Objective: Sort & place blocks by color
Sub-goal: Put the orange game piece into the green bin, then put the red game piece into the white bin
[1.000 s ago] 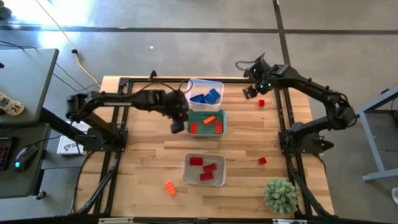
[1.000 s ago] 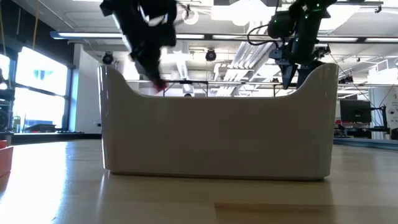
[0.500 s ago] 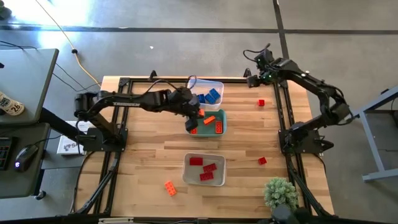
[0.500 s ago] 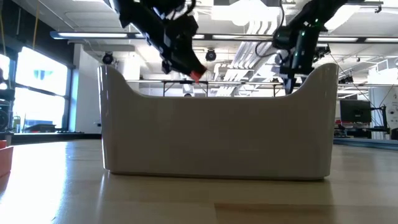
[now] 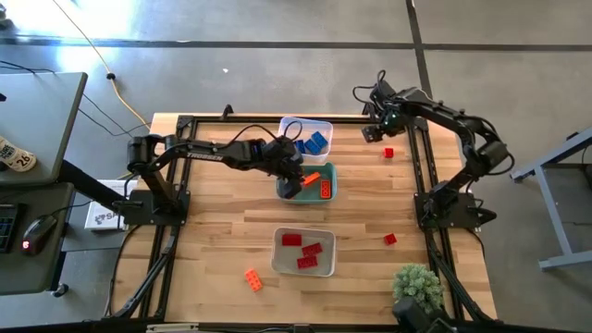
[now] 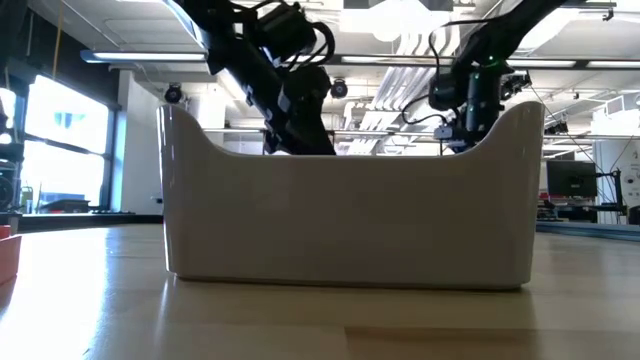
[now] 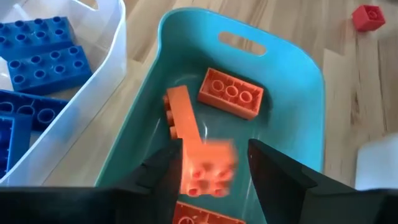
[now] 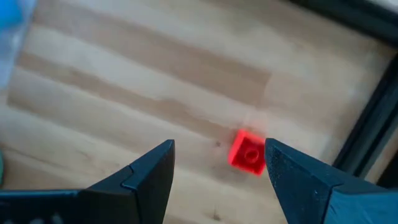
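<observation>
— Where are your left fingers (image 7: 208, 171) right now?

— Over the teal bin (image 5: 326, 171), in the middle of the surface (image 5: 213, 231). They stand parted, and an orange block (image 7: 208, 168) sits blurred between them in my left wrist view. I judge it has just left my grip and is dropping, though the blur makes that hard to swear to. Three more orange blocks lie in the bin: a long one (image 7: 180, 112), a three-stud one (image 7: 230, 93) and one partly out of view.

— And your right fingers (image 8: 217, 180)?

— Spread wide, holding nothing, hovering near the far right corner of the surface. A small red block (image 8: 249, 151) lies on the wood below and just beyond the tips, closer to one finger than the other in my right wrist view.

— Which relation matters for the next move?

— That red block's offset. It is not centred between my right fingers, so I think I must shift sideways before lowering. It is a squat cube, so I see no long axis to line up with. My right arm is much the nearer one to it.

— What else is left?

— Another red block (image 5: 390, 239) lies near the right edge, beside my right arm's base, and an orange one (image 5: 252, 278) near the front, left of the white bin (image 5: 328, 242) holding reds. The blue blocks (image 5: 313, 142) sit in the clear bin (image 5: 324, 123).
</observation>
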Controlling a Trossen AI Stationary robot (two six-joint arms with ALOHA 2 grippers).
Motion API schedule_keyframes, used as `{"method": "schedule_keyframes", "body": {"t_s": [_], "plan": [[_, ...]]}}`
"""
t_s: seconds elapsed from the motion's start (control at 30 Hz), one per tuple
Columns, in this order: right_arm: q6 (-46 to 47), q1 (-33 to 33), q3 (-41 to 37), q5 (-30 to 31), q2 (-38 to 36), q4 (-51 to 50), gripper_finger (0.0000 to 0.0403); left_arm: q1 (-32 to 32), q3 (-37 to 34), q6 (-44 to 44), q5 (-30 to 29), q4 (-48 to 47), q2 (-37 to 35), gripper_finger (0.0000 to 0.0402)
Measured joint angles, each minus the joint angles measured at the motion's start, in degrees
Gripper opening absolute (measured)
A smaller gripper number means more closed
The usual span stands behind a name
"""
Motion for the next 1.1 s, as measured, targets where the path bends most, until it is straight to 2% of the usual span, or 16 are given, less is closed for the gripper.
{"method": "schedule_keyframes", "body": {"t_s": [0.27,0.4,0.5,0.93,1.1], "plan": [[-1.1,-2.9,0.0,-0.6,3.6,-4.4,0.0236,0.0,0.0,-0.1,0.4,1.7,0.0,0.0219],[-1.4,-4.1,0.0,-0.6,5.6,-5.9,0.0236,0.0,3.2,0.0,0.3,-1.5,0.0,0.0238],[-1.4,-4.8,0.0,-0.6,6.5,-6.1,0.0236,0.0,6.9,0.2,0.2,-5.7,0.0,0.0240],[3.7,-5.2,0.0,-0.1,12.9,-6.1,0.0236,-0.1,24.3,10.8,0.2,-23.2,0.0,0.0239],[4.8,-5.2,0.0,1.0,15.0,-5.9,0.0236,0.0,27.8,13.7,-1.1,-26.4,-0.1,0.0239]]}}
